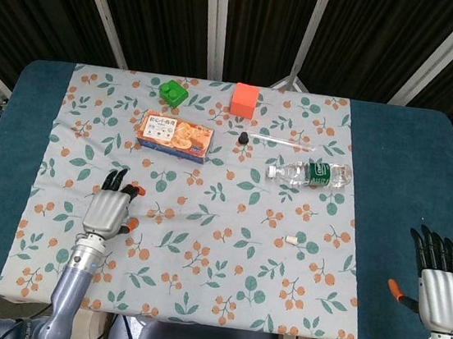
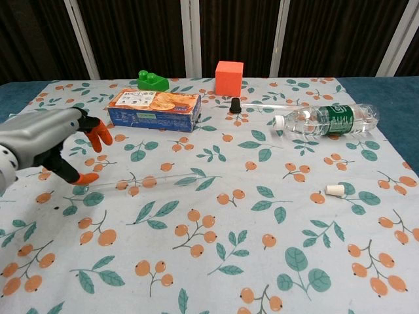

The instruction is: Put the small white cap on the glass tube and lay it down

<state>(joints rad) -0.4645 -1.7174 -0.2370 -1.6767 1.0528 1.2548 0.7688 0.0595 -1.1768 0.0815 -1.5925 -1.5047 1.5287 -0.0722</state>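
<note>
The glass tube (image 2: 141, 181) lies flat on the patterned cloth, left of centre, and is plain only in the chest view. The small white cap (image 1: 291, 241) (image 2: 334, 190) lies by itself far to the right of it. My left hand (image 1: 108, 209) (image 2: 52, 144) hovers at the tube's left end, fingers spread and holding nothing, its thumb tip close to the tube. My right hand (image 1: 439, 287) stays by the table's right front edge, fingers straight and empty, seen only in the head view.
A water bottle (image 1: 309, 174) (image 2: 327, 119) lies at the back right. Beside it are a black cap (image 1: 244, 139) (image 2: 234, 104) and a thin glass rod (image 2: 281, 103). A biscuit box (image 1: 175, 135), an orange cube (image 1: 244, 100) and a green brick (image 1: 172, 92) stand at the back.
</note>
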